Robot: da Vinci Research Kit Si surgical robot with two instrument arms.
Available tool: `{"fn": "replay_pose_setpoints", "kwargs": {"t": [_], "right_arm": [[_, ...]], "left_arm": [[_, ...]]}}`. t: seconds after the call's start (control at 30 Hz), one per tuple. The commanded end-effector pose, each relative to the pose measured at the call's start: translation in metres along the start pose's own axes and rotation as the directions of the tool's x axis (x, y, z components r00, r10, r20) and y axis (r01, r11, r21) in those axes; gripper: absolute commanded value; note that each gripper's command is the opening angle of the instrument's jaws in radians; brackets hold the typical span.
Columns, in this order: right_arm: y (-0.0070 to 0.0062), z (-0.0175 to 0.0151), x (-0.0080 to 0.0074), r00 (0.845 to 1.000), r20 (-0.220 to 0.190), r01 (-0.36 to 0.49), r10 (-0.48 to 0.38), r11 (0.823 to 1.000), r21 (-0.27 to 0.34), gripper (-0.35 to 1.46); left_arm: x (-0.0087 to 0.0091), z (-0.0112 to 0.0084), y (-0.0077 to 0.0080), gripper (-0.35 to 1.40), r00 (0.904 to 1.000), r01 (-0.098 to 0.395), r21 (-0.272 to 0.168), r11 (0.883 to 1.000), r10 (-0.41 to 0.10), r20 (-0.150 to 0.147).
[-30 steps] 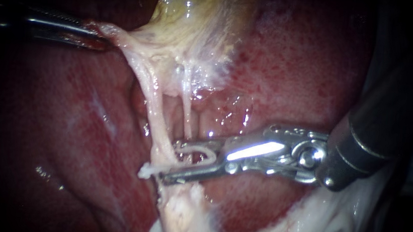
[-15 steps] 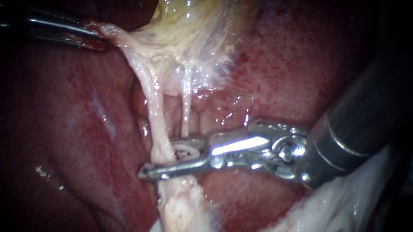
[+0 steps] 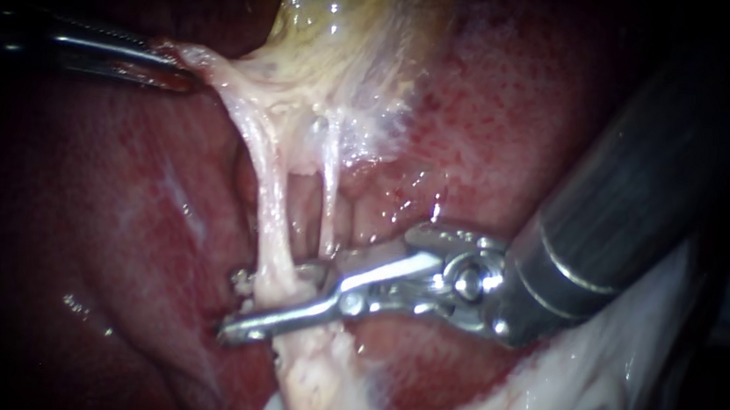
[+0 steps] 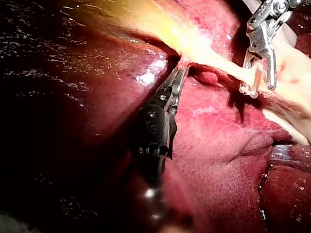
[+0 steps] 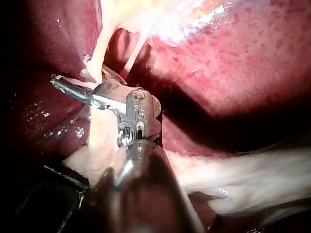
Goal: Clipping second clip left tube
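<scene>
1. Liver [image 3: 523, 113] all over the background, dark red and wet.
2. Yellowish gallbladder [image 3: 344, 36] up top.
3. Right instrument [image 3: 268, 302]: hand open, straddling the left tube [image 3: 271, 214] low down.
4. Left instrument [image 3: 161, 68]: hand clamped on the gallbladder's pale edge.
5. White clip [image 3: 241, 281] pokes out beside the tube.

No label, brand or sign is readable; only a small stamped mark [image 5: 139, 113] shows on the right instrument [image 5: 80, 82], at its joint.

left instrument [image 3: 175, 74] jaws clamped on tissue [image 3: 222, 78]; right instrument [image 3: 243, 307] jaws slightly apart
</scene>
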Motion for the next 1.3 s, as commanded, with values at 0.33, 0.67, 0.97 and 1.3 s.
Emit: {"fn": "replay_pose_setpoints", "kwargs": {"t": [0.33, 0.67, 0.97, 1.3], "right_arm": [[-0.0021, -0.0002, 0.0012, 1.000, -0.017, 0.000, 0.001, 0.999, 0.039, 0.41], [-0.0018, -0.0010, 0.0009, 0.999, -0.013, 0.030, -0.030, 0.999, 0.040, 0.00], [-0.0017, -0.0010, 0.0009, 0.999, -0.012, 0.036, -0.036, 0.998, 0.041, -0.27], [-0.0014, -0.0009, 0.0005, 0.999, -0.009, 0.039, -0.039, 0.998, 0.041, -0.35]], "left_arm": [[0.0000, 0.0000, 0.0000, -0.35, 1.0000, 0.000, 0.000, 1.000, 0.000, 0.000], [0.0000, 0.0000, 0.0000, -0.35, 1.0000, 0.000, 0.000, 1.000, 0.000, 0.000], [0.0000, 0.0000, 0.0000, -0.35, 1.0000, 0.000, 0.000, 1.000, 0.000, 0.000], [0.0001, 0.0001, 0.0000, -0.35, 1.0000, 0.000, 0.001, 1.000, 0.000, 0.000]]}}
